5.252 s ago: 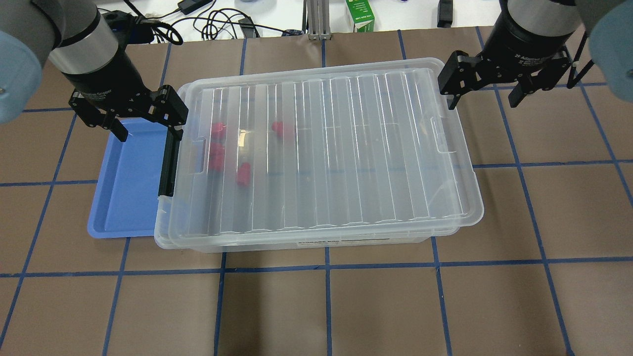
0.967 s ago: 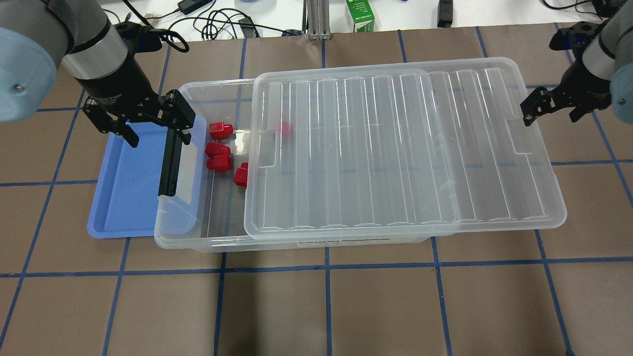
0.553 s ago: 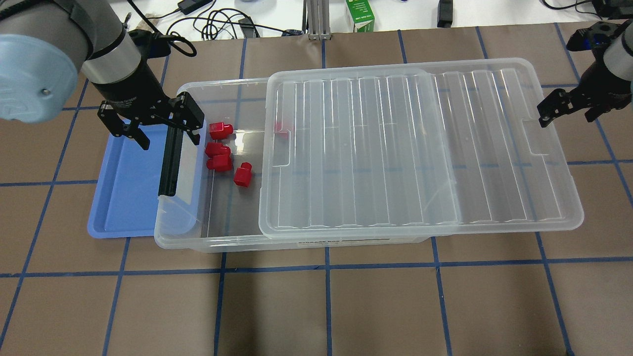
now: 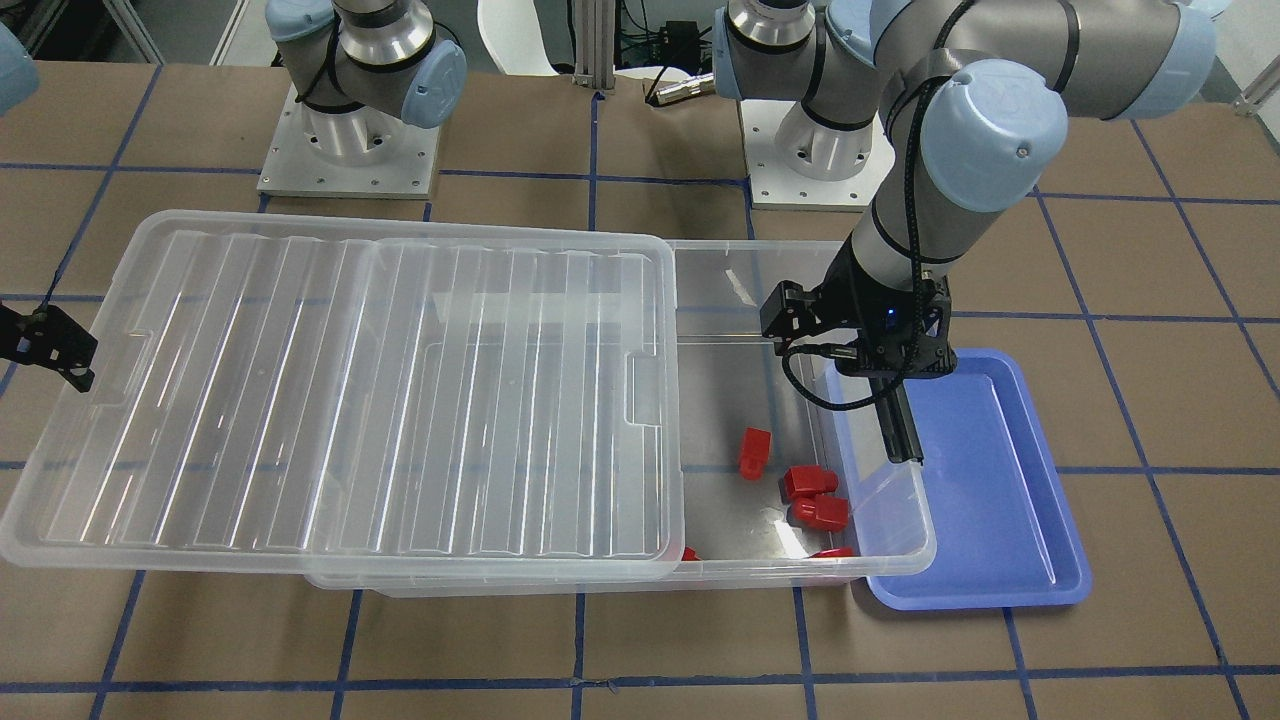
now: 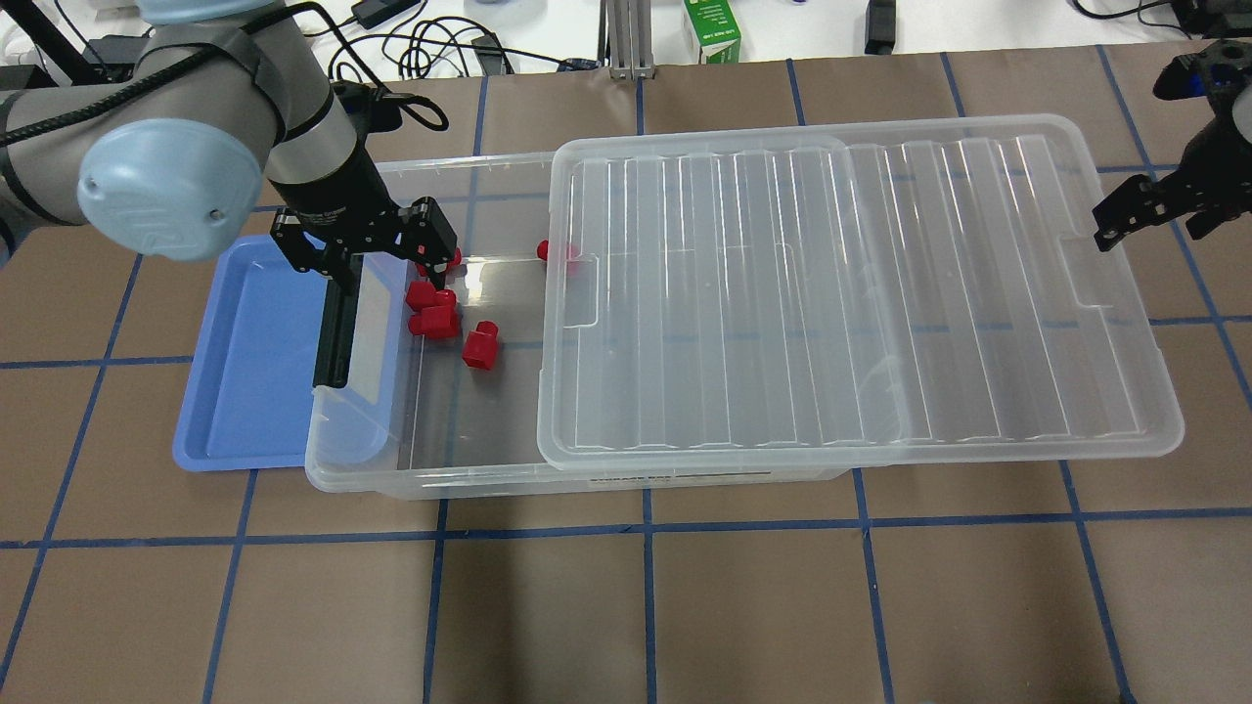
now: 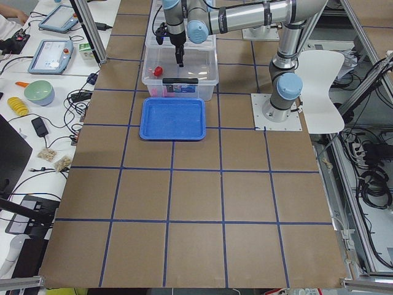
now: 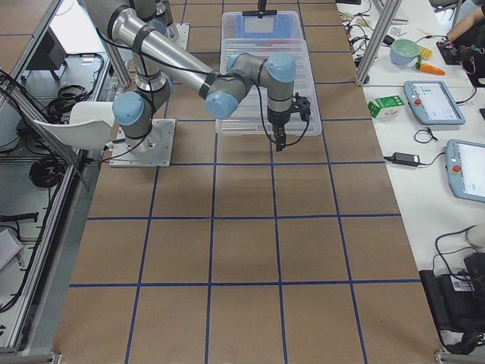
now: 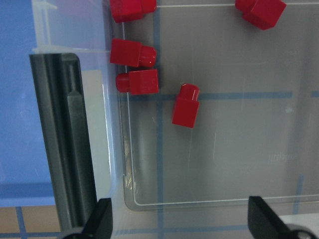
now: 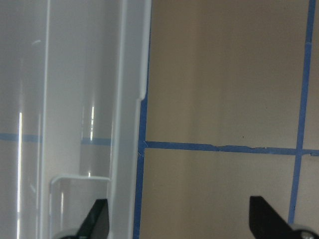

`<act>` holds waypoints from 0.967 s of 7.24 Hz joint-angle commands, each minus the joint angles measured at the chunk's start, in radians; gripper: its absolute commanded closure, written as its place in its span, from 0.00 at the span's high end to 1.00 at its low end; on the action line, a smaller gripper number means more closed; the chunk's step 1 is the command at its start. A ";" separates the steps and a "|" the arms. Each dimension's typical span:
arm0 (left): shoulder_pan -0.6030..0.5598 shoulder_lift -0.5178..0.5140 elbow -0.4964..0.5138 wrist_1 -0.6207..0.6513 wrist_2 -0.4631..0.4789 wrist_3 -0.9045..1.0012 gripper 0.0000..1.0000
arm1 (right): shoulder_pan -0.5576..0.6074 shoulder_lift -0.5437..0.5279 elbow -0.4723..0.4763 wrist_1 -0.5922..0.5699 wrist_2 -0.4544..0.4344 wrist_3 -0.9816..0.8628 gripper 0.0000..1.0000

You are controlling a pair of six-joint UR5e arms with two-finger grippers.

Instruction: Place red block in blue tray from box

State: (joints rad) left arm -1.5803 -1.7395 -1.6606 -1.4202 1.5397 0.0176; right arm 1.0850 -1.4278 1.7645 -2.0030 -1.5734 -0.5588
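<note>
Several red blocks lie in the box's [image 5: 430, 484] uncovered left end: a cluster [image 5: 432, 315], one apart [image 5: 479, 346], and one [image 5: 544, 250] half under the lid [image 5: 841, 293]. The lid lies slid to the right, overhanging the box. The blue tray [image 5: 249, 391] sits empty against the box's left end. My left gripper [image 5: 386, 269] is open and empty above the cluster; in the left wrist view [image 8: 179, 219] the blocks [image 8: 185, 105] lie ahead of it. My right gripper [image 5: 1152, 227] is open and straddles the lid's right edge [image 9: 124, 99].
A black clip handle [image 5: 333, 328] stands on the box's left end, between the tray and the blocks. The box's left rim overlaps the tray's right side. A green carton [image 5: 711, 29] and cables [image 5: 430, 39] lie past the table's far edge.
The lid has slid farther right along with my right gripper, uncovering more of the box. My left gripper has moved right, from over the tray's corner to over the blocks.
</note>
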 commanded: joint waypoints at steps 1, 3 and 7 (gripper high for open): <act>-0.001 -0.027 -0.001 0.007 0.002 0.050 0.84 | 0.009 -0.016 -0.034 0.045 0.000 0.010 1.00; -0.001 -0.067 -0.019 0.070 0.000 0.099 0.83 | 0.024 -0.058 -0.211 0.326 0.001 0.034 1.00; -0.001 -0.116 -0.158 0.301 -0.004 0.127 0.82 | 0.044 -0.117 -0.312 0.509 0.002 0.101 1.00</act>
State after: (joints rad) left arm -1.5816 -1.8389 -1.7749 -1.1900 1.5368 0.1398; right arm 1.1155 -1.5387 1.4587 -1.5077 -1.5776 -0.4804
